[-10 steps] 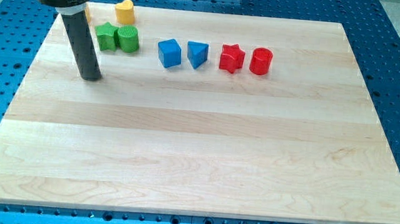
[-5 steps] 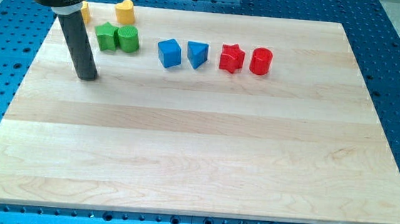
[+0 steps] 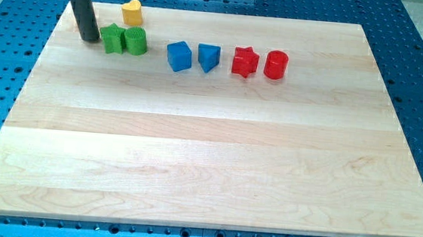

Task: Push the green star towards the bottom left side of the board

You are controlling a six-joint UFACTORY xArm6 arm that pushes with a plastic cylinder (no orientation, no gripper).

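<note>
The green star (image 3: 112,39) sits near the board's top left, touching a green cylinder (image 3: 135,40) on its right. My tip (image 3: 90,38) rests on the board just left of the green star, a small gap apart. The dark rod rises from it to the view's top edge.
A yellow heart (image 3: 132,11) lies above the green blocks at the board's top edge. Along the top row to the right stand a blue cube (image 3: 178,56), a blue triangle (image 3: 209,57), a red star (image 3: 245,61) and a red cylinder (image 3: 275,64). The wooden board (image 3: 208,164) lies on a blue perforated table.
My tip has moved towards the view's top, from below and left of the green star to right beside its left side. The blocks have not moved. A yellow block by the rod no longer shows.
</note>
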